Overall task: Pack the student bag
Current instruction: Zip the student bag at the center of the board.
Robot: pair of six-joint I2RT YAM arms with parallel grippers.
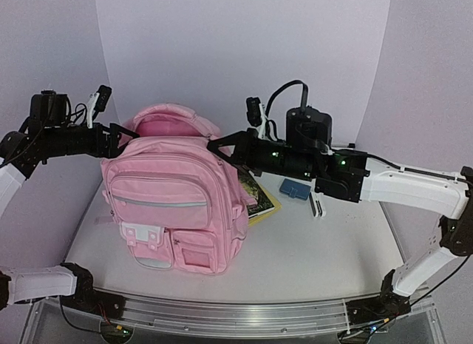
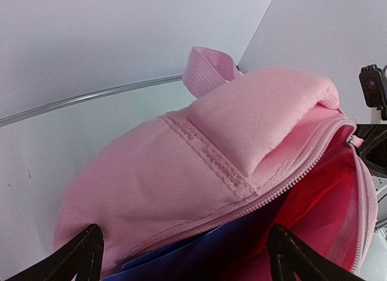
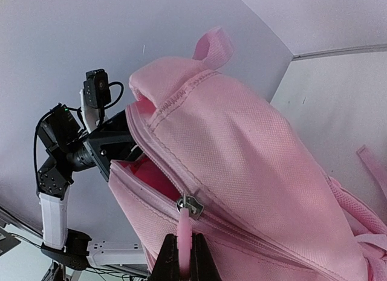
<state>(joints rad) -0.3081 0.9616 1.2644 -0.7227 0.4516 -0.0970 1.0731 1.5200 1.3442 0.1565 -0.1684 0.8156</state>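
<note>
White table (image 1: 332, 248) holds student bag (image 1: 174, 203), zip-pull (image 3: 183, 223) in right claw (image 3: 183, 242).

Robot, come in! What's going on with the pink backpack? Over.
Left gripper open at backpack mouth. Right gripper shut on zipper pull. Backpack upright, top unzipped. Book lies beside it.

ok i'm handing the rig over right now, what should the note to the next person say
Left gripper open, at the mouth of the student bag.
Right gripper shut on the zip pull.
Bag stands upright on the table, main pocket unzipped, something blue inside.
To do: book and small blue item lie beside it, unpacked; zip not closed.
</note>
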